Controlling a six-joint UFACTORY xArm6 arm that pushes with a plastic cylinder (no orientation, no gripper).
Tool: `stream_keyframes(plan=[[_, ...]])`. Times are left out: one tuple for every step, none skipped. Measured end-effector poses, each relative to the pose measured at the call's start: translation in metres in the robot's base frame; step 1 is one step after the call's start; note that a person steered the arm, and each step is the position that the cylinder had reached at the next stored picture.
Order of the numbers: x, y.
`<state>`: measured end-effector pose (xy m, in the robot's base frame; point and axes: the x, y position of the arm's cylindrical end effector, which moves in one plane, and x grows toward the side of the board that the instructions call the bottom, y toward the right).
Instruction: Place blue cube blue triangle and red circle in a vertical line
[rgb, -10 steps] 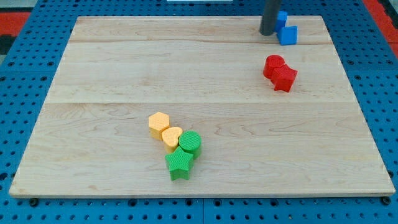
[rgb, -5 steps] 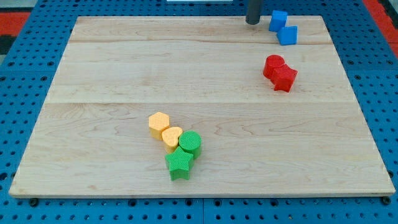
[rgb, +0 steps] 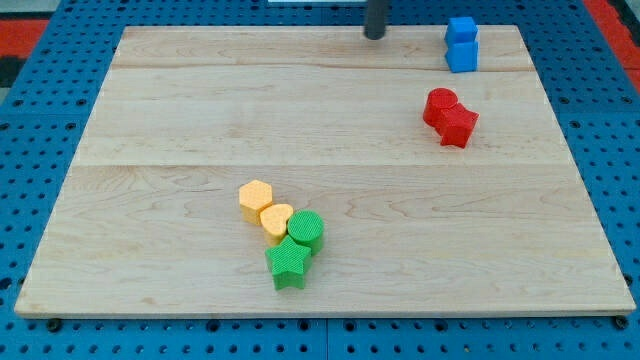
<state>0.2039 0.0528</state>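
My tip (rgb: 375, 36) is a bare rod with no jaws and holds nothing; it is moving near the board's (rgb: 150, 120) top edge, well to the view's left of the blue pair. That pair, the blue cube (rgb: 461, 29) touching the blue triangle (rgb: 461, 55) below it, sits near the board's top right corner. The red circle (rgb: 439, 105) lies below them, touching a red star (rgb: 458, 125). Far down toward the view's lower left cluster a yellow hexagon (rgb: 256, 199), yellow heart (rgb: 276, 220), green circle (rgb: 306, 230) and green star (rgb: 288, 262).
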Motion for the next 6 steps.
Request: stream_keyframes(plan=[[0.000,-0.003],[0.000,-0.003],[0.003,-0.003],[0.047,0.001],[0.085,0.042],[0.143,0.023]])
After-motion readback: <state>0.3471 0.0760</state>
